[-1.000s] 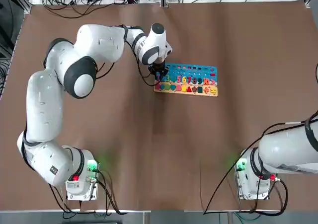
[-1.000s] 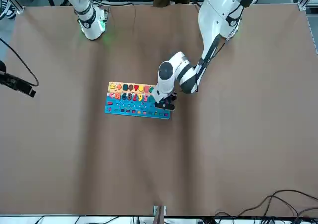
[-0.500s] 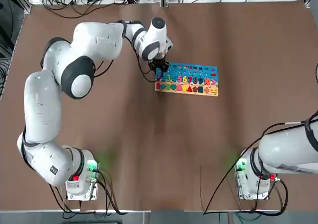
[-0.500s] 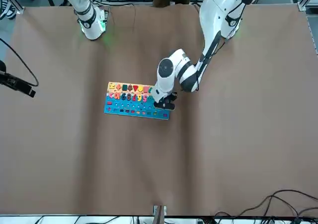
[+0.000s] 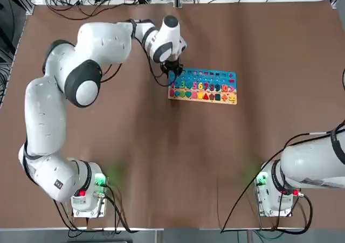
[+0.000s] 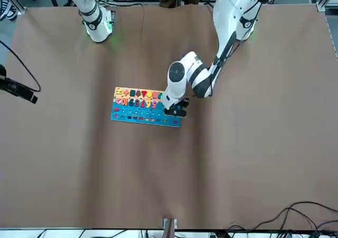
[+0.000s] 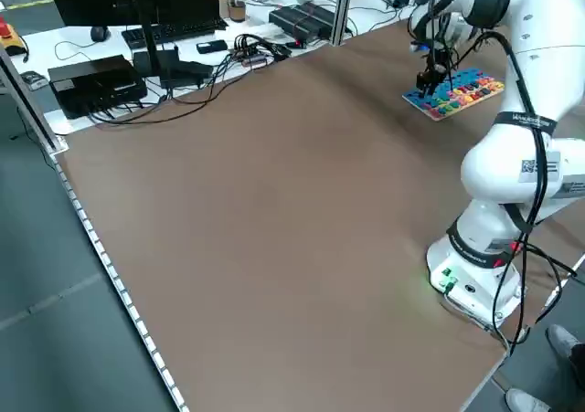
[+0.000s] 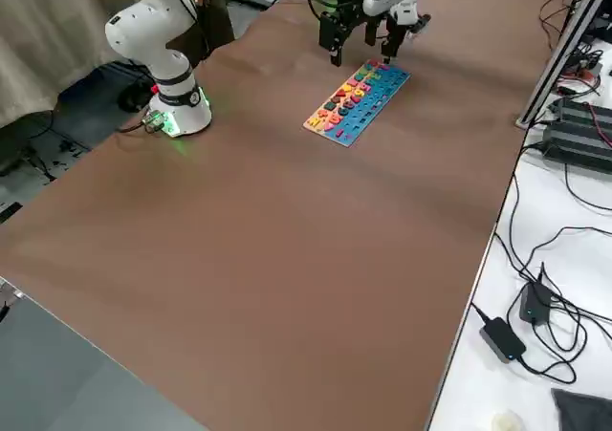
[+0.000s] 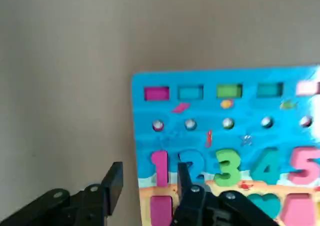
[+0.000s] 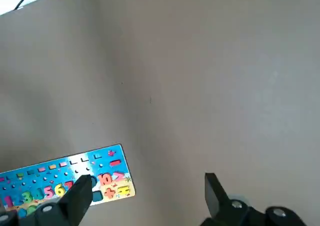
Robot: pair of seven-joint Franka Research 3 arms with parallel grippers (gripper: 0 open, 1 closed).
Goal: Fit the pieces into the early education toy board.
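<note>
Nearest the arm bases, only bare brown tabletop [image 5: 178,162] — with the right gripper [image 10: 145,196] parked high above the middle of the right edge, jaws spread wide and empty. Farther out, toward the far edge and a little right of the middle, the early education toy board [image 5: 203,86]: flat on the tabletop, long axis parallel to that far edge, blue strip toward the far edge and tan strip toward the bases. Poised over the board's left short end, the left gripper [image 9: 147,183], pointing down, jaws partly spread and pinching nothing visible, straddling that end's edge. Just beyond the fingertips in the wrist view, a pink piece [image 9: 160,207] seated in the tan row, an empty pink slot [image 9: 156,93] in the top row. Judging by looks: pieces thin, rigid, feather-light, best pinched across their narrow sides; board stiff yet light enough to skid under a sideways push — best pressed straight down.
</note>
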